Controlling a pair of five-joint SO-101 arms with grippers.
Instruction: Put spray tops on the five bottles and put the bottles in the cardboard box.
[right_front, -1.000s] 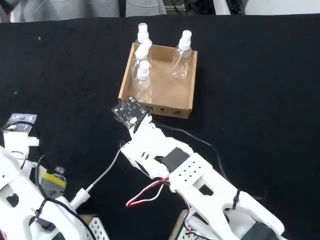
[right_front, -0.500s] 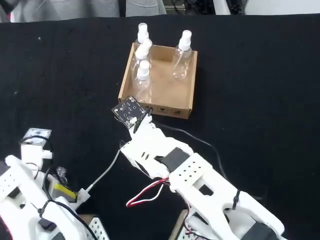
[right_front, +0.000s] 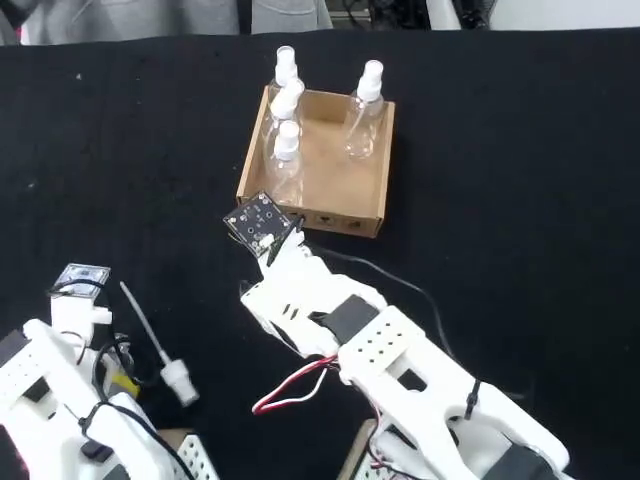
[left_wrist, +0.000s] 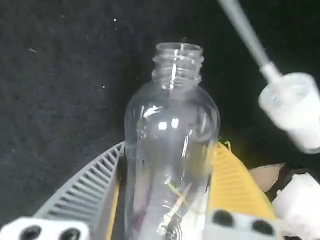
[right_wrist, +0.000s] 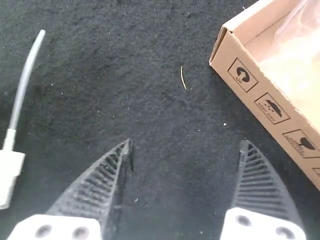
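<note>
Standing boxed are four capped bottles (right_front: 287, 165); left end effector (left_wrist: 170, 165) clamps one uncapped bottle (left_wrist: 172, 120), right end effector (right_wrist: 186, 150) gapes.

I can see handling marks printed on the outer wall of the cardboard box (right_wrist: 256, 92): an up-arrow sign (right_wrist: 241, 75) in a square, then two more framed symbols (right_wrist: 272, 107) beside it. Their small captions are unreadable to me.
</note>
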